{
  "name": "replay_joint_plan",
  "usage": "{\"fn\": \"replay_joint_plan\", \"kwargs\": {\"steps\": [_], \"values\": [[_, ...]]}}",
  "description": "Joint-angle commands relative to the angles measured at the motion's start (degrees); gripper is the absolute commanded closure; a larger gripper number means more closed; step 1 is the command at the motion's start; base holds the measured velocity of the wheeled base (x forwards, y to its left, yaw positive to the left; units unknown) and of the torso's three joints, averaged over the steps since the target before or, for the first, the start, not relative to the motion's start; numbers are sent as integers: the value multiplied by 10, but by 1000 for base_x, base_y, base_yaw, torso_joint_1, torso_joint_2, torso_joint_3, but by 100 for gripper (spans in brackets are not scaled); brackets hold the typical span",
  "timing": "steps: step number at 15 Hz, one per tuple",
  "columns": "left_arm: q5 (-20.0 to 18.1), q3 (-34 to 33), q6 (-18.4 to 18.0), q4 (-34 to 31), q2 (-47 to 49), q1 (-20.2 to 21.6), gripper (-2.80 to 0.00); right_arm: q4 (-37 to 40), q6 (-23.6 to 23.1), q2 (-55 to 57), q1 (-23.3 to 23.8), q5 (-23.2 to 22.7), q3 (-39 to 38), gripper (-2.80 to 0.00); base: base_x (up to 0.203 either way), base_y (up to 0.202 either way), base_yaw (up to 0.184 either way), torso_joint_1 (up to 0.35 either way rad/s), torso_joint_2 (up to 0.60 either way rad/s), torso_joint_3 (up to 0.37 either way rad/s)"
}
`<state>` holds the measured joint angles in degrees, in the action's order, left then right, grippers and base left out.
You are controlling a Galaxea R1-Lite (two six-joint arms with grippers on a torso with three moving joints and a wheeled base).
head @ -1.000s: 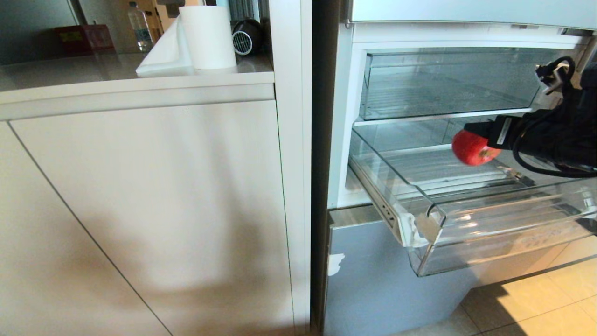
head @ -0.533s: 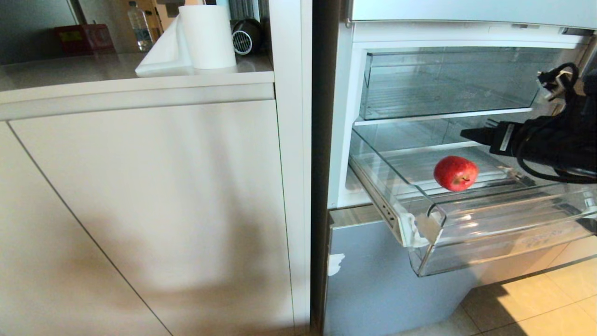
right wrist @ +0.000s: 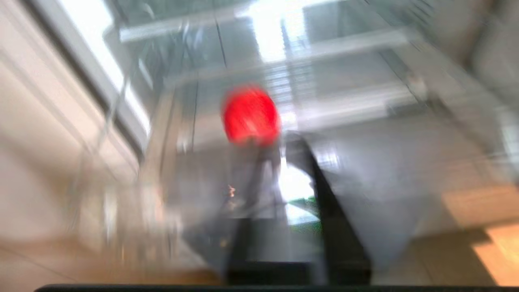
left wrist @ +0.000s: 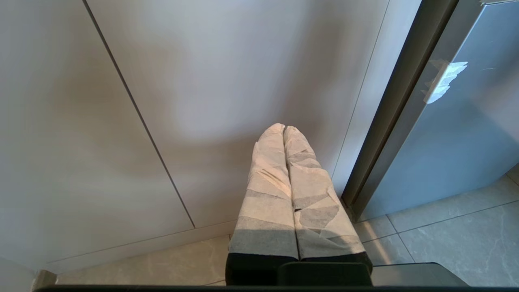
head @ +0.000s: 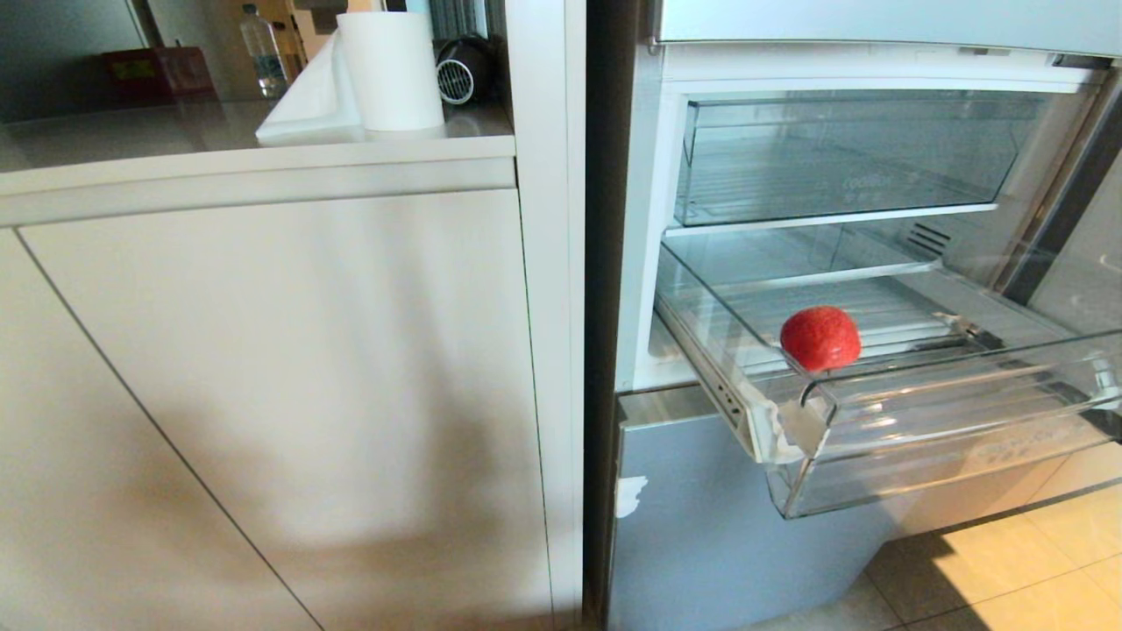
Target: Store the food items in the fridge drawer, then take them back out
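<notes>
One dimpled red fruit (head: pixel 820 338) sitting in fridge drawer (head: pixel 964 412), near taped front corner; right gripper open, left gripper pressed together, both gripping nothing.

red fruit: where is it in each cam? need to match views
Head view: red fruit lies in the fridge drawer, near its front left corner.
Left wrist view: not in it; only cabinet fronts and floor.
Right wrist view: blurred red fruit just beyond the right pincer.
Shared landmark: the drawer's ribbed bottom.
</notes>
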<state>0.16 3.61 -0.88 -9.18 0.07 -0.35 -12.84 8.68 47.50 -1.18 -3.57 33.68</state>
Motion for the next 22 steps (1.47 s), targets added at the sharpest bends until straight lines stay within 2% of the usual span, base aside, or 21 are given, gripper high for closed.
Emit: {"fn": "replay_joint_plan", "kwargs": {"steps": [1, 3, 5, 7, 9, 12, 19, 22], "values": [[0, 0, 0, 0, 0, 0, 0, 2, -3, -196, -1, 5, -152, 0, 0, 0, 0, 0, 0, 0], [0, 0, 0, 0, 0, 0, 0, 9, -18, -267, -1, 8, -248, 0, 0, 0, 0, 0, 0, 0], [0, 1, 0, 0, 0, 0, 0, 29, -72, -334, -1, 10, -309, 0, 0, 0, 0, 0, 0, 0], [0, 0, 0, 0, 0, 0, 0, 93, -110, -401, 2, 12, -328, 0, 0, 0, 0, 0, 0, 0], [0, 0, -1, 0, 0, 0, 0, 122, -124, -468, 4, 15, -331, 0, 0, 0, 0, 0, 0, 0], [0, 0, 1, 0, 0, 0, 0, 128, -106, -474, 6, 34, -337, 0, 0, 0, 0, 0, 0, 0], [0, 0, 1, 0, 0, 0, 0, 128, -104, -474, 6, 34, -337, 0, 0, 0, 0, 0, 0, 0], [0, 0, 1, 0, 0, 0, 0, 128, -103, -474, 6, 34, -337, 0, -7, 5, -100, 2, -1, 4]]}}
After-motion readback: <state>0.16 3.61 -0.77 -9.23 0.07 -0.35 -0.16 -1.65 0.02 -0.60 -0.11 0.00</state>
